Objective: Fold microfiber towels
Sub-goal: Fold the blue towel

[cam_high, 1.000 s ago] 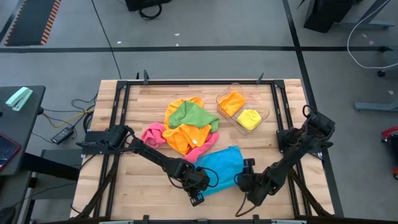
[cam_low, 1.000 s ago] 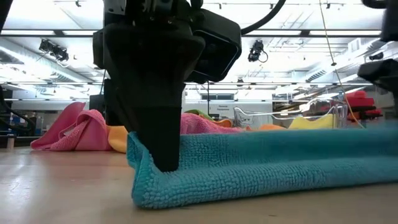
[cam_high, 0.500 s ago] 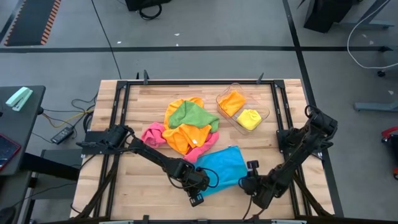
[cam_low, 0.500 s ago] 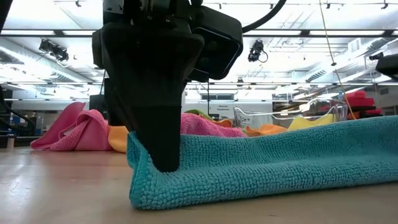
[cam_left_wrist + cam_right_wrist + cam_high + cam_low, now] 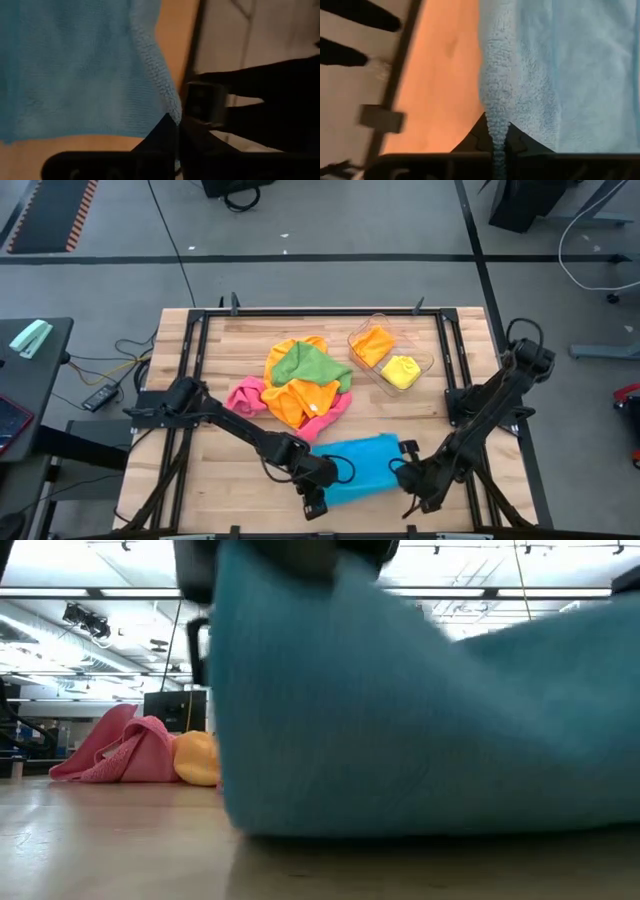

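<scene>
Pinching the blue towel (image 5: 358,468), both wrist views show closed jaws.

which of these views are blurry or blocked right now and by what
Low view: the blue towel fills most of the frame, smeared with motion blur, hiding the table behind. High view: sharp, evenly lit. Both wrist views: soft and close-up on the same towel.

A robotics lab: framed wooden table (image 5: 200,440), grey floor (image 5: 320,230), ceiling strip lights (image 5: 90,605).
</scene>
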Controlling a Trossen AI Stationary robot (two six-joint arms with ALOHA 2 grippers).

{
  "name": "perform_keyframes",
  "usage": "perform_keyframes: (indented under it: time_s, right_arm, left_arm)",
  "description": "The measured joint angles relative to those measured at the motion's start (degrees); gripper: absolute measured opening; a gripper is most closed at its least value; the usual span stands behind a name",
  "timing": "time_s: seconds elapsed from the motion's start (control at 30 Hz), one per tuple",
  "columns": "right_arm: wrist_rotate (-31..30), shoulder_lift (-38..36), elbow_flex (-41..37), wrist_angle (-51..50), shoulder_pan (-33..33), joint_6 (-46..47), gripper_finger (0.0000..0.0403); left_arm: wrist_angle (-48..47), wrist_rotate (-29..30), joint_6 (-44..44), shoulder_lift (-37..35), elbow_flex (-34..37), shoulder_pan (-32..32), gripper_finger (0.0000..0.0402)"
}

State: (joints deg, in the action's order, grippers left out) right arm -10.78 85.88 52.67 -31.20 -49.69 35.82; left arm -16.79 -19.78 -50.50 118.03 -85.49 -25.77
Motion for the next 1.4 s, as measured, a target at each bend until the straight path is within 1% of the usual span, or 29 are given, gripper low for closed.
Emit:
perform_keyframes:
  time_s: [0.13, 0.27, 0.37, 0.53, 0.6, 0.7, 0.87, 1.03, 1.17, 1.3, 1.4]
  right_arm:
    - [3.1, -2.6, 0.0, 1.0, -1.0, 0.1, 0.0004]
    - [4.1, -2.7, 0.0, 1.6, -1.9, 0.1, 0.0003]
    - [3.8, -1.8, 0.0, 0.8, -1.5, 0.1, 0.0003]
    - [1.8, -1.0, 0.0, -1.1, 0.6, -0.1, 0.0002]
    - [1.1, -0.9, 0.0, -2.9, 1.4, 0.0, 0.0002]
    - [0.5, -0.9, -0.1, -5.4, 2.7, 0.9, 0.0002]
    - [0.3, -0.9, -2.9, -4.8, 4.0, 1.8, 0.0002]
    - [0.3, -0.9, -5.0, -2.7, 4.3, 3.0, 0.0011]
    - [0.3, -0.9, -6.7, -1.3, 4.3, 3.0, 0.0020]
    - [0.1, -0.9, -7.8, -0.8, 4.3, 3.0, 0.0023]
    - [-0.5, -0.9, -8.1, -0.9, 4.3, 3.1, 0.0024]
  left_arm:
    - [3.8, -3.3, -2.5, -0.6, 0.0, -0.7, 0.0024]
    - [5.4, -3.3, -2.8, -0.6, 0.0, -1.5, 0.0009]
    - [4.2, -2.2, -2.4, -0.6, 0.0, -1.0, 0.0010]
    - [-0.1, 0.2, 0.5, -0.6, 0.0, 1.2, 0.0030]
    - [-2.2, 1.0, 2.0, -0.6, 0.0, 1.9, 0.0029]
    - [-4.4, 2.8, 4.4, -0.6, 0.0, 2.5, 0.0016]
    - [-6.8, 5.9, 6.8, -0.6, 0.0, 3.5, 0.0009]
    - [-8.8, 10.5, 9.1, -0.6, 0.0, 3.6, 0.0029]
    - [-10.5, 14.0, 10.6, -0.6, 0.0, 3.9, 0.0020]
    - [-10.6, 15.5, 12.6, -0.2, -0.1, 4.2, 0.0008]
    - [-11.5, 16.0, 12.4, 0.5, 0.0, 4.2, 0.0014]
